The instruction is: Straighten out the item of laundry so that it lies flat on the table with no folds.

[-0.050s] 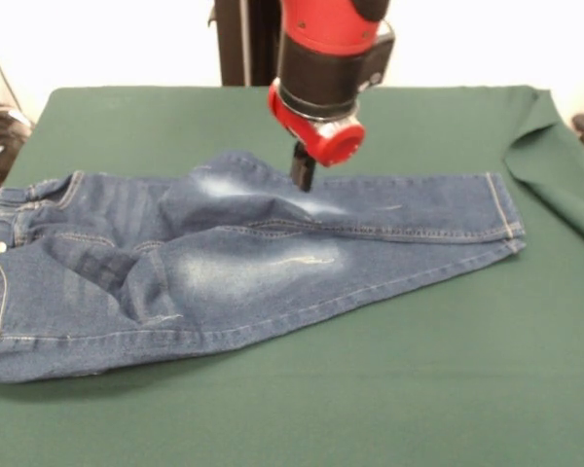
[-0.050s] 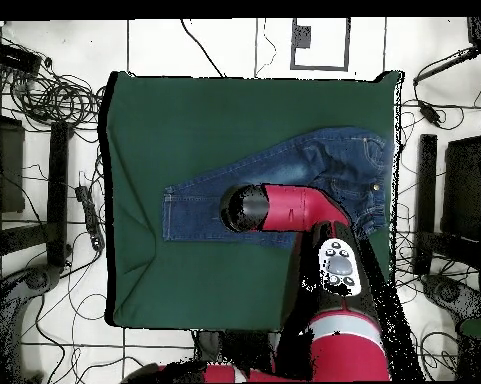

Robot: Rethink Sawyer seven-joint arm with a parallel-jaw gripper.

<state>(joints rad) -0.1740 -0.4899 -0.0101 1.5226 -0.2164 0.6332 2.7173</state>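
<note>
Tool [image 1: 303, 173] tip just above jeans [image 1: 224, 268] mid-leg, opening hidden

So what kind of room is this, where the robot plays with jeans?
Probably a robot lab, not a home. The jeans lie on a table draped in green cloth, with tangled cables and black stands on the tiled floor around it.

Blue jeans [image 1: 243, 263] on green table [image 1: 419, 389], legs seemingly overlapped, rumpled near the thighs
</note>
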